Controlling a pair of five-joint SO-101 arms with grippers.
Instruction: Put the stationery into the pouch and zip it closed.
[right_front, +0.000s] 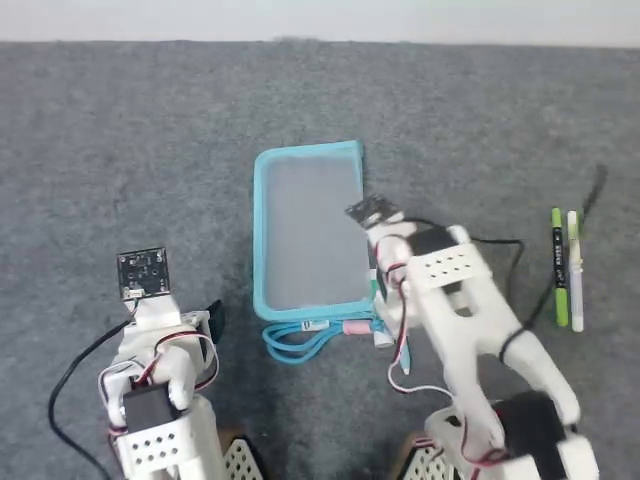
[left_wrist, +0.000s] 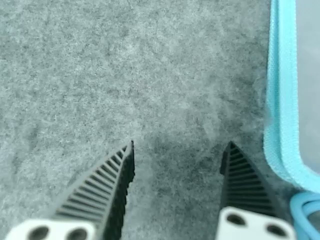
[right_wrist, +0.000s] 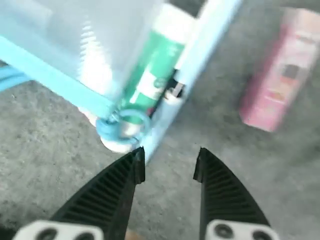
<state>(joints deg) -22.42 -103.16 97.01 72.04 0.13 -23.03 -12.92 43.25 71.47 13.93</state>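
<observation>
Light's soft and even from above, faint shadows on the mat; glare on the pouch, right wrist view blurry.

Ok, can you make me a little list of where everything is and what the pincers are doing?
pouch: blue-edged, flat in the middle of the grey mat
green glue stick: at the pouch's near corner, partly under its clear side
loose pens: green pen and white pen, side by side, away from the pouch
pink item: on the mat by that corner
left pincer: open, empty, beside the pouch
right pincer: open, empty, by the zip ring
</observation>
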